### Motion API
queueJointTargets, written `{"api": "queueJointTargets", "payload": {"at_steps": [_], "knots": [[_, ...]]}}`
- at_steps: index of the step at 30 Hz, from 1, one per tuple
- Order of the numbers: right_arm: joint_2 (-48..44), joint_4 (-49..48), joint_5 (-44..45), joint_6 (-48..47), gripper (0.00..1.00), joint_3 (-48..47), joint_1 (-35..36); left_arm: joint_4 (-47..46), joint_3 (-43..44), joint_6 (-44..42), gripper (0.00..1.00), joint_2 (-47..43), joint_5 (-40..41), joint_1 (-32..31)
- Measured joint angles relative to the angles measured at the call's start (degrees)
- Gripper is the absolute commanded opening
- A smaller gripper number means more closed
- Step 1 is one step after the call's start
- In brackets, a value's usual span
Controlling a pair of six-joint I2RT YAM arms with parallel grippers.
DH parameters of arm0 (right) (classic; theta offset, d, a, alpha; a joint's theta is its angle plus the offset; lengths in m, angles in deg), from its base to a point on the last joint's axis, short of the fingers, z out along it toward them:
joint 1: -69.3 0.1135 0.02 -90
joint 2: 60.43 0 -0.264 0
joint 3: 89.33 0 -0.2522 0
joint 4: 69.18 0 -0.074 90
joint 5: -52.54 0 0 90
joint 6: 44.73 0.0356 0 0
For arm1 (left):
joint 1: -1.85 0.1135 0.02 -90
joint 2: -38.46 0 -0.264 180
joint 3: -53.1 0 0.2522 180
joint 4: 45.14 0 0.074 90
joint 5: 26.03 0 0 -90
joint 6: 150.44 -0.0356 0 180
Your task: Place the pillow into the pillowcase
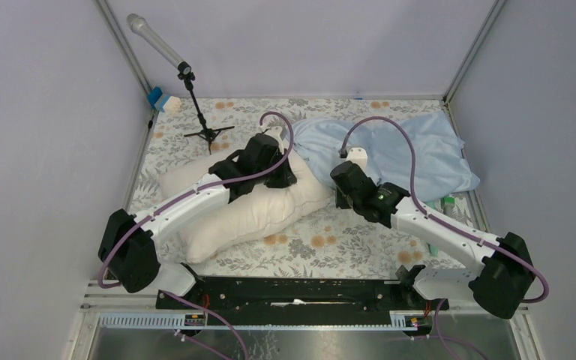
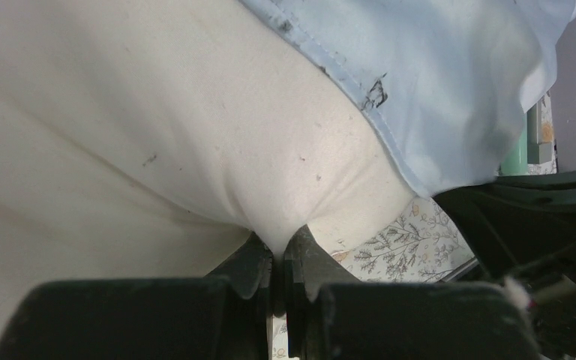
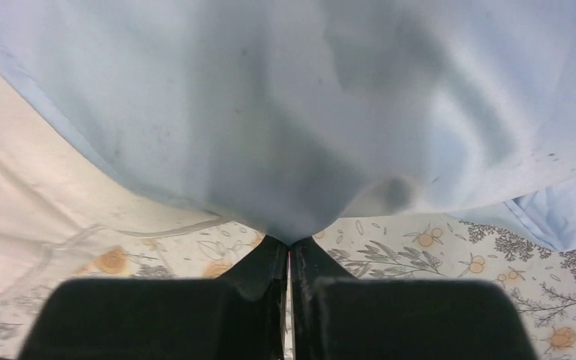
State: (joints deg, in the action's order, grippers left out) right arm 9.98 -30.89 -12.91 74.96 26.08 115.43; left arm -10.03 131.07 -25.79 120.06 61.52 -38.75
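Note:
The cream pillow [image 1: 247,206] lies slantwise at centre left of the table, its far end meeting the light-blue pillowcase [image 1: 412,154] spread at the back right. My left gripper [image 1: 283,180] sits on the pillow's far end and is shut, pinching a fold of the pillow [image 2: 157,127] between its fingertips [image 2: 279,251]; the hem of the pillowcase [image 2: 450,90] drapes over that end. My right gripper [image 1: 339,193] is at the pillowcase's near edge, shut on a pinch of the pillowcase [image 3: 285,120] at the gripper tips [image 3: 289,244].
A microphone on a small black tripod [image 1: 204,127] stands at the back left, with a blue and white object [image 1: 163,100] in the corner. A green item [image 1: 447,202] lies by the right edge. The grey floral tablecloth [image 1: 330,244] covers the table.

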Motion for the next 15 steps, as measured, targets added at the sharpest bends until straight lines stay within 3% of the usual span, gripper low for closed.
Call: {"api": "queueJointTargets", "payload": {"at_steps": [5,10,15], "knots": [[0.00,4.17,-1.64,-0.68,0.00,-8.72,1.57,0.11,1.46,0.57,0.00,0.02,0.85,0.22],[0.48,7.32,-6.16,-2.43,0.00,-20.87,7.56,-0.59,3.54,2.05,0.00,0.46,3.72,0.66],[0.59,7.08,-10.82,-3.04,0.00,-23.39,10.34,-6.03,1.95,4.72,0.00,1.73,5.14,0.17]]}}
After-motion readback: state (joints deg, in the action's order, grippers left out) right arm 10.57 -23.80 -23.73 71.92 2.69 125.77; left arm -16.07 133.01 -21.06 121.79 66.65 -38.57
